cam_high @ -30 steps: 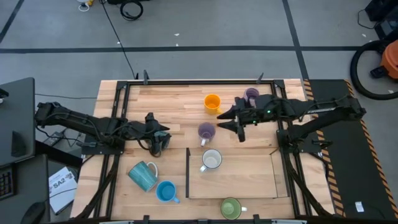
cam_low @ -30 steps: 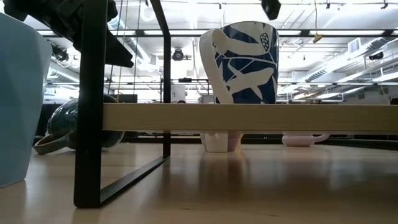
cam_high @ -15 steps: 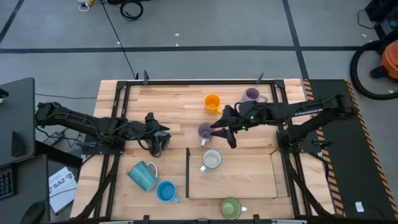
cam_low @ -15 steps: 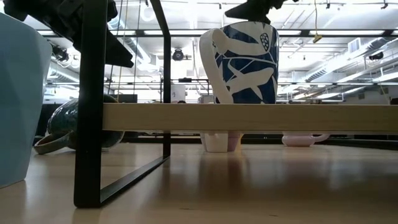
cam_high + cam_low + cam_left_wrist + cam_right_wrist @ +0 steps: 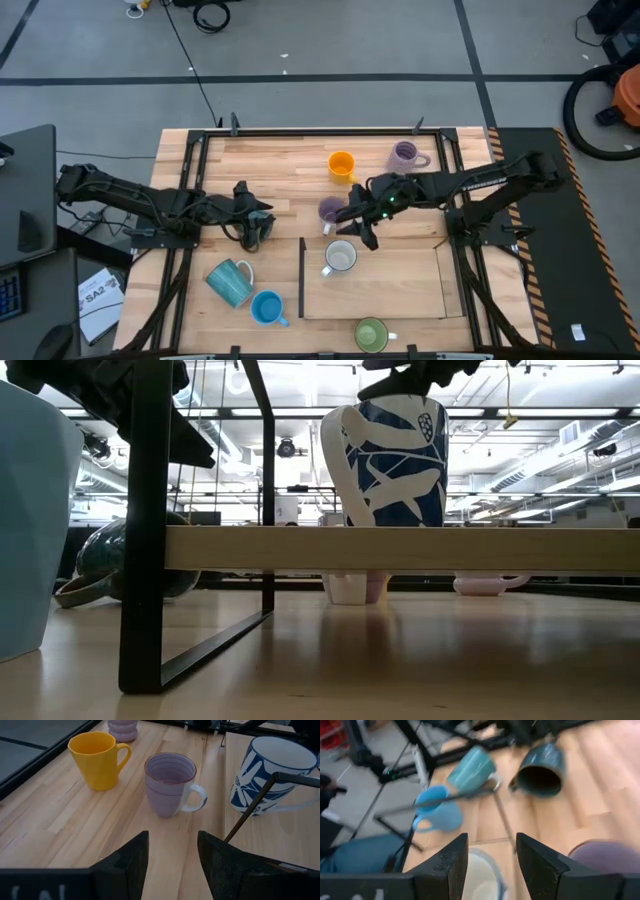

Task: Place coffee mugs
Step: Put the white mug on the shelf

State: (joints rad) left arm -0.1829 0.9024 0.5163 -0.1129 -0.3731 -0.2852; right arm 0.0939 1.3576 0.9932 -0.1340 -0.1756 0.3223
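While one white mug [image 5: 340, 257] stands on the raised board [image 5: 400, 285], seven wait elsewhere; right gripper [image 5: 352, 222] open, empty, near purple mug [image 5: 331, 211]; left gripper [image 5: 262, 222] open, empty.

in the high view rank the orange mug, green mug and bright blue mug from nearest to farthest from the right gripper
1. orange mug: just past the right gripper, toward the table's far edge.
2. bright blue mug: near edge, on the left arm's side. Too close to call against the green mug.
3. green mug: at the near edge.
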